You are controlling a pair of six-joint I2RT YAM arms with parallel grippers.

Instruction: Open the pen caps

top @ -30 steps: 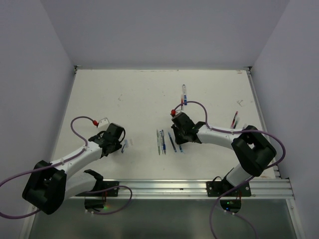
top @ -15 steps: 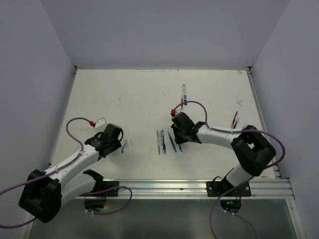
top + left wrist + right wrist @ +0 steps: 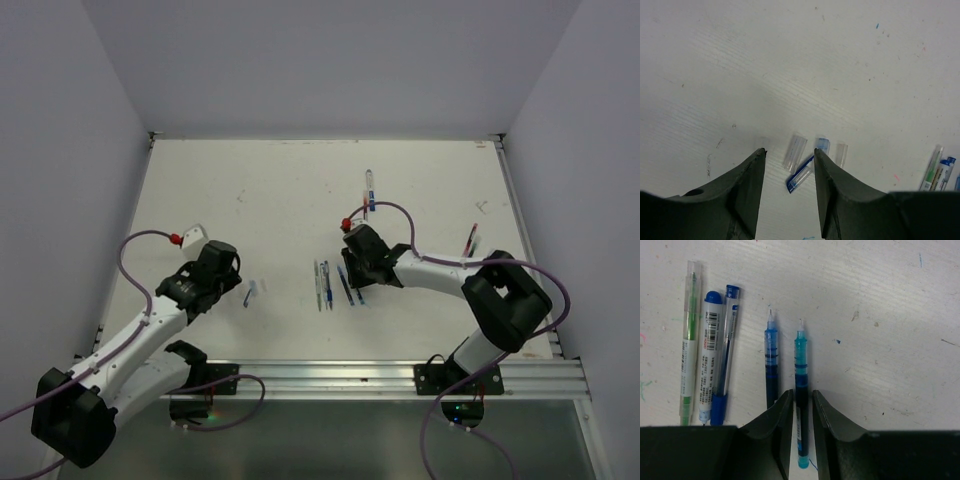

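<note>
Left jaws stand wide apart and hold nothing. The pen caps (image 3: 795, 149) lie loose on the counter (image 3: 790, 60) just past my tips at 12 o'clock: a few clear sleeves plus a blue cap (image 3: 795, 182), bunched together. Over the last second the left arm (image 3: 150, 320) swung back toward 10 o'clock, so from above the pen caps (image 3: 248, 292) now sit clear of the jaws at about 4 o'clock. My read is that those caps are off and parked. Right jaws are only narrowly parted, straddling the teal pen (image 3: 801, 370), which lies flat on the counter. They've eased off a tighter setting and there's a sliver of gap each side, so I judge it let go rather than clamped. The teal pen and the blue pen (image 3: 771, 360) at its 9 o'clock both show bare tips, so both are uncapped. Further toward 9 o'clock lie the clear-barrel pen (image 3: 726, 350), the white labelled pen (image 3: 709, 350) and the green pen (image 3: 689, 340), side by side. The blue ends at their 12 o'clock could be caps or plugs, can't tell. My own jaws cut off the near end of the blue pen. From above, the far pen (image 3: 369, 188) at 12 o'clock of the right jaws and the edge pen (image 3: 471, 240) at 3 o'clock are too small to tell if capped. The exact cap count is blurry.
</note>
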